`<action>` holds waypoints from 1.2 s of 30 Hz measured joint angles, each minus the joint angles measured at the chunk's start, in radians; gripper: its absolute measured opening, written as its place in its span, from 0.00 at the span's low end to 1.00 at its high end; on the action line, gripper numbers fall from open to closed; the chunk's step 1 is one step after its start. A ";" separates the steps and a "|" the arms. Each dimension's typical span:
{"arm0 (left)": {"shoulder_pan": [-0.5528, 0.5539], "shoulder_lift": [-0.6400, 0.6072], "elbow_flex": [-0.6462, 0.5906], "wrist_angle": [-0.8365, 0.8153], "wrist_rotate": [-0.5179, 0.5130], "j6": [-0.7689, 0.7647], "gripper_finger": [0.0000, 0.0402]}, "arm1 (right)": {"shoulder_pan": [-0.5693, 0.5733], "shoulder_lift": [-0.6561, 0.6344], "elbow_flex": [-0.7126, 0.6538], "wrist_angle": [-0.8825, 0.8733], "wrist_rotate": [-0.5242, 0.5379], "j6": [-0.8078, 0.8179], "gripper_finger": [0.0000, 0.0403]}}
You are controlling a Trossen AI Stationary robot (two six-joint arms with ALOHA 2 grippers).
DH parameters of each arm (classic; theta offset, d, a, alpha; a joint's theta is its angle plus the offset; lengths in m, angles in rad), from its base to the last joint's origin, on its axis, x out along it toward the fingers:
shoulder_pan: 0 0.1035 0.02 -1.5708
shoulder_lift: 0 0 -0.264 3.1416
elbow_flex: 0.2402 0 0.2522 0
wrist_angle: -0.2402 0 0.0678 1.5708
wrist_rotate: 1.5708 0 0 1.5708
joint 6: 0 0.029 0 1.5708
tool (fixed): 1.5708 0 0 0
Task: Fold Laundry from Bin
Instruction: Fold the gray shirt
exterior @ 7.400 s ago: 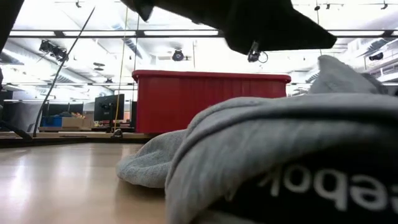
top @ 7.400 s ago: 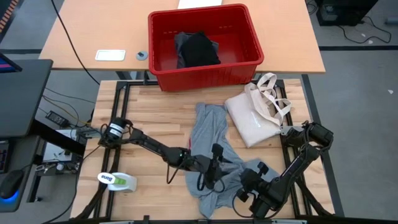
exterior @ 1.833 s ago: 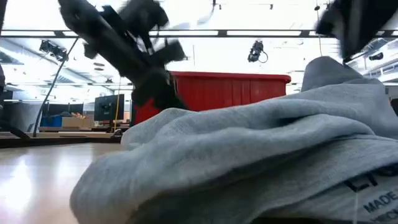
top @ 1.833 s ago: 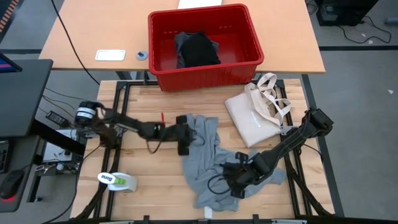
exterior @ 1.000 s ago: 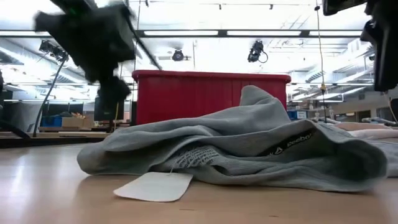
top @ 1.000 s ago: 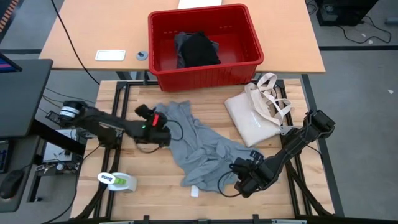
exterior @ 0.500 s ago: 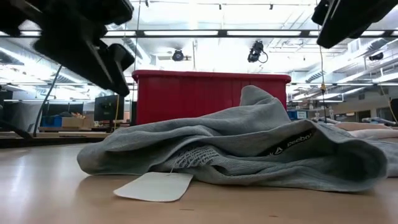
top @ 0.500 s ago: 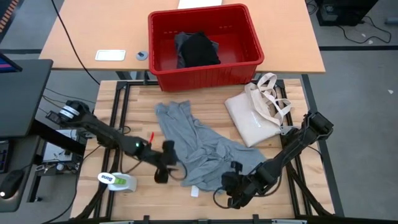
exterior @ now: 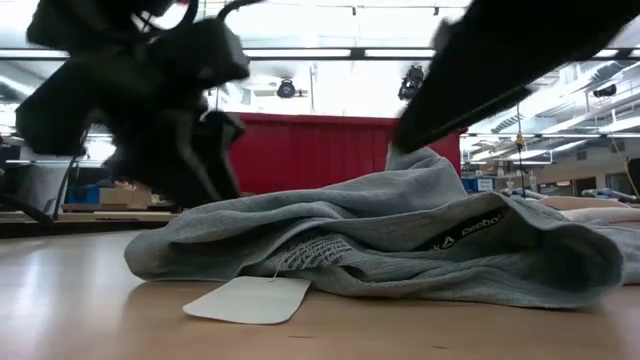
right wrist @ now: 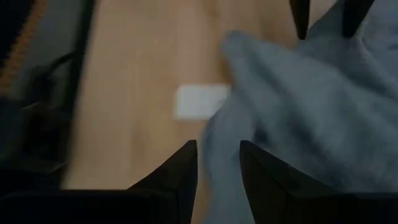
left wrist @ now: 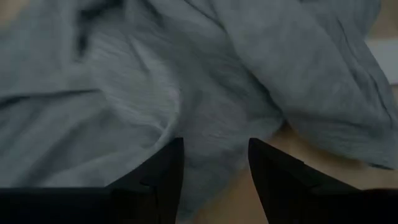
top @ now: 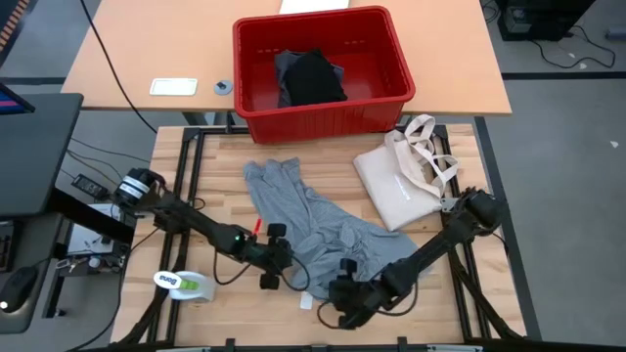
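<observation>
Two claws sit low over one crumpled grey T-shirt (top: 308, 227) on the desk (top: 215, 186), and that is where I see the trouble. On the left, my left claw (top: 275, 256) hovers at the shirt's near-left edge with its fingers (left wrist: 163, 177) parted around a narrow gap and nothing between them; if I close here I judge I could pinch several layers at once and drag a wad instead of a hem. A white tag (top: 307, 301) lies just beside the cloth's front edge, easy to snag. Further right, my right claw (top: 344, 290) hangs by the near edge, also partly open and empty; both arms converging on the same bunch risks a collision. At the far side the red bin (top: 323, 70) holds the black garment (top: 313, 78), waiting.
</observation>
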 joint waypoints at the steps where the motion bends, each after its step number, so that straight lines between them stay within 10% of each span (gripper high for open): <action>1: 0.004 -0.015 0.008 -0.013 -0.005 0.000 0.47 | -0.008 0.012 0.000 0.018 0.030 -0.014 0.32; 7: 0.005 -0.078 0.019 -0.071 -0.089 0.012 0.47 | -0.045 0.089 0.000 0.056 0.121 -0.075 0.31; 12: 0.036 -0.084 0.018 -0.169 -0.225 -0.036 0.47 | -0.052 0.177 0.003 0.130 -0.035 -0.109 0.31; 25: 0.189 -0.080 0.016 -0.290 -0.205 0.004 0.47 | 0.073 0.019 -0.003 -0.137 -0.442 -0.158 0.31; 30: 0.213 -0.080 0.016 -0.296 -0.204 0.021 0.47 | 0.115 -0.117 0.000 -0.138 -0.378 -0.073 0.31; 36: 0.230 -0.055 0.009 -0.353 -0.188 0.018 0.47 | 0.173 -0.165 0.000 -0.221 0.074 -0.096 0.31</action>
